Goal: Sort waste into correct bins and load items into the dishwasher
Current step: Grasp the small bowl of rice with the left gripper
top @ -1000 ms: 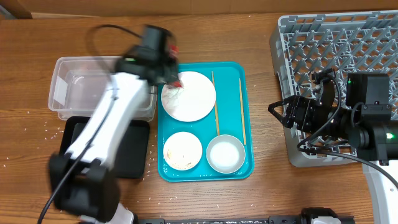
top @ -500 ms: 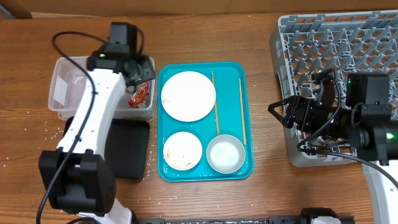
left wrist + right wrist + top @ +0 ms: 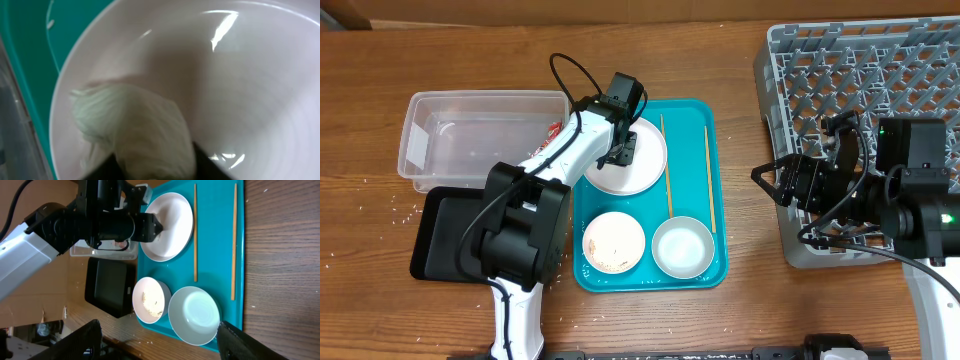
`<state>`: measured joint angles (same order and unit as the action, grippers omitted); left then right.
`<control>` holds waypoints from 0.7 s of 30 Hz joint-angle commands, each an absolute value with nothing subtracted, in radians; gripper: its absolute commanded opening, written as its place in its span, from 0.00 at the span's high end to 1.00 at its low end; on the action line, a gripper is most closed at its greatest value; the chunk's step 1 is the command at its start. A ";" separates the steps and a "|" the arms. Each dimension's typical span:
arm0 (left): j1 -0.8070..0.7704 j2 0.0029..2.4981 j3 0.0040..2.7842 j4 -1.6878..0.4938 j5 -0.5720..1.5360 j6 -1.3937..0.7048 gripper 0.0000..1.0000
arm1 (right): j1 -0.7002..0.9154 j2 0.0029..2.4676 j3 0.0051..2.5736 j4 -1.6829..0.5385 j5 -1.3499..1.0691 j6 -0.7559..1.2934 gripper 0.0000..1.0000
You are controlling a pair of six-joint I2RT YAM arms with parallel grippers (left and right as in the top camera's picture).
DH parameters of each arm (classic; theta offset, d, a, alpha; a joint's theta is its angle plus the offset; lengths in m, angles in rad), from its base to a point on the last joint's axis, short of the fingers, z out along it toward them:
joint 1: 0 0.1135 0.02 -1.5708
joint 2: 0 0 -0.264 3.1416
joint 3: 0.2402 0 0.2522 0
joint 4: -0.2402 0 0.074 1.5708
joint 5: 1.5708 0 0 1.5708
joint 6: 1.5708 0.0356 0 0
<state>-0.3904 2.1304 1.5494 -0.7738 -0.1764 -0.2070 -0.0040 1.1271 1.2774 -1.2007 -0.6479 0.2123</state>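
The left gripper point(image 3: 620, 151) is down over the large white plate point(image 3: 645, 165) at the far end of the teal serving tray point(image 3: 712, 268); in the left wrist view its dark fingertips point(image 3: 106, 169) stand on either side of the crumpled white paper napkin point(image 3: 134, 131), which lies on the plate's left part; the jaws are apart with the napkin between them, but I cannot tell whether they press it. A scrap of the red foil wrapper point(image 3: 553, 130) shows inside the clear plastic tub point(image 3: 430, 120), at its right end, mostly hidden by the arm; the black tray point(image 3: 445, 240) sits just in front of the tub. On the teal tray's near end a small, deep white bowl point(image 3: 614, 241), dotted with rice-like crumbs point(image 3: 150, 305), sits beside the other white bowl point(image 3: 682, 247); two wooden chopsticks point(image 3: 667, 170) lie lengthwise, parallel, right of the large plate. More crumbs speckle the wooden table point(image 3: 740, 60) left of the black tray. The right gripper point(image 3: 770, 186) hangs at the left edge of the grey dish rack point(image 3: 840, 70), jaws spread wide, pinching nothing.
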 commanded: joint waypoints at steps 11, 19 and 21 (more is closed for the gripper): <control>-0.141 1.829 1.734 -1.124 -0.231 -0.378 0.96 | 0.002 1.124 1.295 -1.202 -0.648 0.208 0.25; -0.094 1.803 1.703 -1.225 0.002 -0.275 0.62 | 0.002 1.124 1.295 -1.205 -0.648 0.208 0.16; -0.195 1.707 1.703 -1.281 0.012 -0.266 0.56 | 0.002 1.124 1.295 -1.215 -0.645 0.208 0.15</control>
